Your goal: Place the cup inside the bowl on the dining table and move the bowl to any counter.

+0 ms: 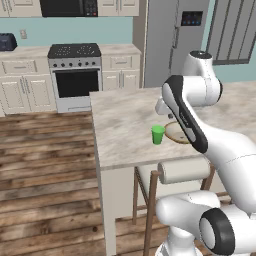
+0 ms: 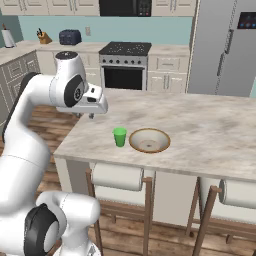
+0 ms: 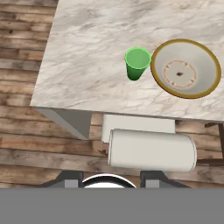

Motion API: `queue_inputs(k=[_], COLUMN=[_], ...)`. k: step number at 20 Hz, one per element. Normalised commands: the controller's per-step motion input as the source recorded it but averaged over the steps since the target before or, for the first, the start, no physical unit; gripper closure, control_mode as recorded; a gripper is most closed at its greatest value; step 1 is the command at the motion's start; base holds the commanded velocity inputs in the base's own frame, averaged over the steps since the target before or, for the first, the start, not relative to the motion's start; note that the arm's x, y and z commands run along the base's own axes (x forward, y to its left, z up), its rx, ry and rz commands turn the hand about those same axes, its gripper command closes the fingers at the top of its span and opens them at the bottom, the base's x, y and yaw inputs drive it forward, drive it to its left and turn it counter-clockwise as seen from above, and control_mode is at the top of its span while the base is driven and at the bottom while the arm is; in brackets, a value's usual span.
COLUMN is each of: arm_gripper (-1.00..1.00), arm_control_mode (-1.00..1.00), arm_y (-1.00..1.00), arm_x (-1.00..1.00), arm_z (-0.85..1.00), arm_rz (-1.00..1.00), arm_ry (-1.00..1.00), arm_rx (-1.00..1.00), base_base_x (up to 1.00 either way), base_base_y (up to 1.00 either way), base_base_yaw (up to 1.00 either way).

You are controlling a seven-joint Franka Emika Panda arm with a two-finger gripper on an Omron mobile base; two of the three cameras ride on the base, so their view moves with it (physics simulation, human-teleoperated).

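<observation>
Your cup stood upright on the table, long axis vertical, open mouth up, near the front edge. It was a plain bright green tumbler, smooth, slightly tapered toward its base, with no handle. Just beside it, apart by a thin gap, sat the bowl: wide, shallow and round, tan-brown at the rim, pale cream-grey inside with a faint ring at the bottom, also mouth up. In the right base view the cup was left of the bowl.

Your gripper hung above the table's left front corner, well apart from the cup and off to its left, touching nothing. In the hand view the cup lay far ahead of the jaws, with the bowl further to one side. You could see just the dark tips at the bottom edge there, so I cannot tell how wide the jaws stood; they held nothing.

The table top was beige marbled stone over white sides. A stool with a pale cylindrical cushion stood under the front edge, on a wooden plank floor.
</observation>
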Motion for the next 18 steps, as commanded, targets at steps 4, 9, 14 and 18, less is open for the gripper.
queue_inputs(k=[4, 9, 14, 18], arm_gripper=[-1.0, -1.0, -1.0, -1.0], arm_control_mode=[-1.0, -1.0, -1.0, -1.0], arm_y=[0.01, 0.0, 0.0, 0.0], arm_x=[0.04, 0.01, 0.25, 0.42], arm_z=[0.0, 0.0, -0.04, -0.14], arm_rz=[0.0, 0.0, 0.0, 0.0], arm_ry=[0.0, 0.0, 0.0, 0.0], arm_rx=[0.0, 0.0, 0.0, 0.0], base_base_x=[0.0, 0.0, 0.0, 0.0], base_base_y=[0.0, 0.0, 0.0, 0.0], base_base_yaw=[0.0, 0.0, 0.0, 0.0])
